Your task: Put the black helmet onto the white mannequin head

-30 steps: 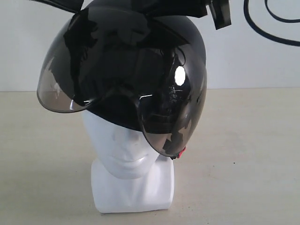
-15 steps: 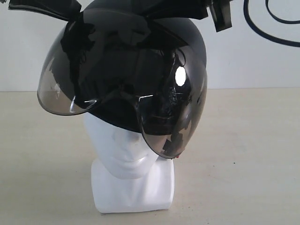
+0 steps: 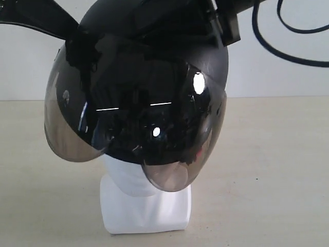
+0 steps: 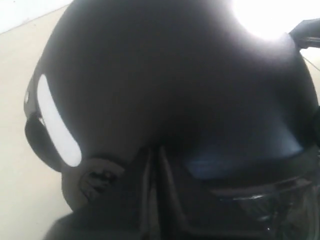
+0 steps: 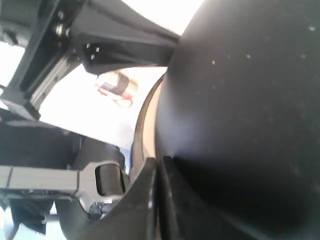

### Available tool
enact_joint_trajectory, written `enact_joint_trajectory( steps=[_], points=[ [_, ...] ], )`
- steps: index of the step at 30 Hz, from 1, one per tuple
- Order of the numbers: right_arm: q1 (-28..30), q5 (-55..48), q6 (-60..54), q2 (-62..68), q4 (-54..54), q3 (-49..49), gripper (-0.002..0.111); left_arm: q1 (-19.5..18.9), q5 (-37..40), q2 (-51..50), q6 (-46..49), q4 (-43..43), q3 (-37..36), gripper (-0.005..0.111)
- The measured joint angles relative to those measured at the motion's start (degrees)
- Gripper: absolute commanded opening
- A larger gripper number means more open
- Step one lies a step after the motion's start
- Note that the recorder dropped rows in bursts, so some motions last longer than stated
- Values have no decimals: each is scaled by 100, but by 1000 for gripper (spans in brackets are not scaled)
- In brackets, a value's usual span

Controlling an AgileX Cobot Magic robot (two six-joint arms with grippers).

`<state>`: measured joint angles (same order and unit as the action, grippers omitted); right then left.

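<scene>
**Exterior view.** The black helmet (image 3: pixel 154 46) fills the upper centre of the frame and sits over the white mannequin head (image 3: pixel 146 208). Only the head's chin, neck and squarish base show, at lower centre. The smoky visor (image 3: pixel 72 128) hangs down across the face and hides it. The base stands on the pale table (image 3: pixel 272 175). A black cable (image 3: pixel 280 49) loops at upper right.

**Left wrist view.** My left gripper (image 4: pixel 156 150) appears at bottom centre. Its jaws are drawn together, with the tips pinched at the edge of the helmet shell.

**Right wrist view.** My right gripper (image 5: pixel 157 161) appears at lower centre. Its jaws are likewise pressed together against the shell's rim, with the matte dome filling the right of the frame.
</scene>
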<state>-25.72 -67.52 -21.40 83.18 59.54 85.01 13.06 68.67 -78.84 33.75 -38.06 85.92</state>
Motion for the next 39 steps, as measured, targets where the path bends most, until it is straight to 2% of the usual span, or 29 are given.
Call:
enact_joint_trajectory(
  steps=[5,20,25,29,33,39],
  points=[
    [-265,28,145,0,-269,0,0,0,58,63,-74,137,-63,4],
    [-329,151,284,-519,-482,-12,0,0,32,144,-109,171,-187,4],
    [35,456,675,-929,-869,-12,0,0,-15,203,-109,183,-292,4],
    [371,173,843,-1086,-1133,-12,0,0,-4,267,-119,232,-336,4],
    [415,-167,843,-1086,-1325,-20,0,0,73,452,-119,275,-366,4],
    [428,17,1115,-1200,-1989,-81,0,0,125,755,-154,57,-327,4]
  ],
)
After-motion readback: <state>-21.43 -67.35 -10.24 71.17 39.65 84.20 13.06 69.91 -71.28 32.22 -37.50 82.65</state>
